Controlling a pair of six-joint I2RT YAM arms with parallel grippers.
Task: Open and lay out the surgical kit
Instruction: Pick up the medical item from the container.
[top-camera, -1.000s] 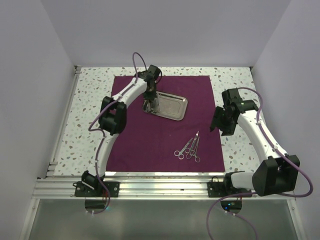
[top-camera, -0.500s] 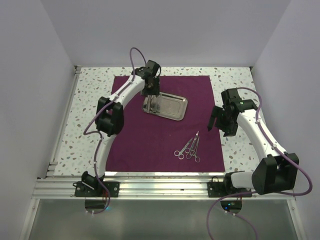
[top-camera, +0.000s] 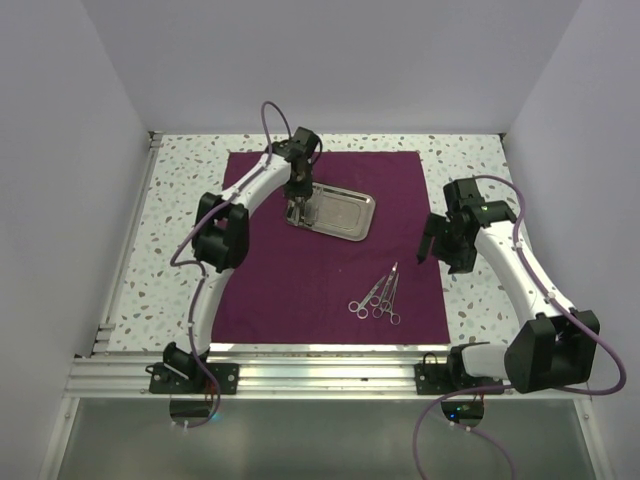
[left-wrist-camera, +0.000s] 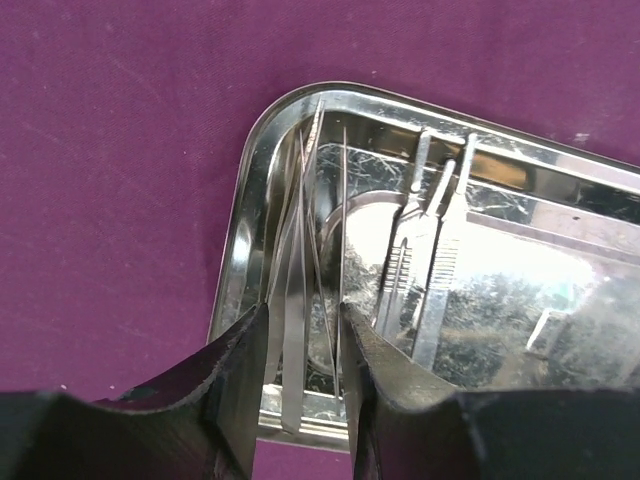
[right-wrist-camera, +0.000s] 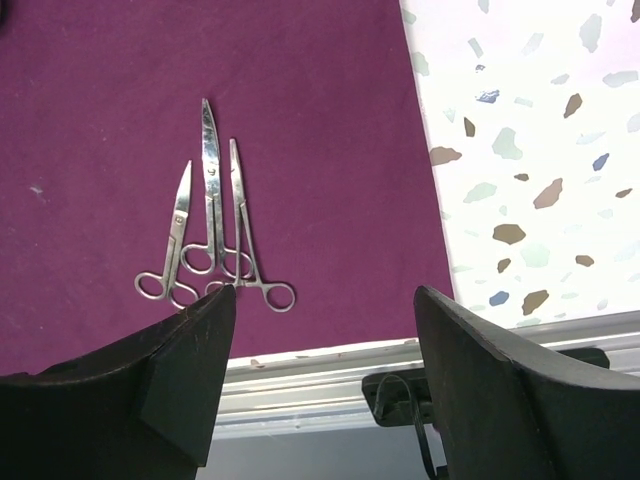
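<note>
left pincer (left-wrist-camera: 300, 330) closing round tweezers (left-wrist-camera: 292, 300) in tray (left-wrist-camera: 235, 250) corner, real grip? not yet | right pincer (right-wrist-camera: 325, 300) wide open, well off the tray | risk: shallow pinch lets thin tweezers slip out

Cloth (top-camera: 300, 280): uniform dark purple, no pattern. Tray (top-camera: 350, 215): bright mirror silver, mottled reflections. Ring-handled instruments (top-camera: 377, 297): plain polished silver. Table (top-camera: 170, 230): white ground, speckled brown, grey and blue. Arms (top-camera: 255, 185): white shells, black joints. Left hand (top-camera: 297, 208) and right hand (top-camera: 425, 250): black. Cables (top-camera: 265, 118): purple. Walls (top-camera: 330, 60): plain pale lilac-white.
</note>
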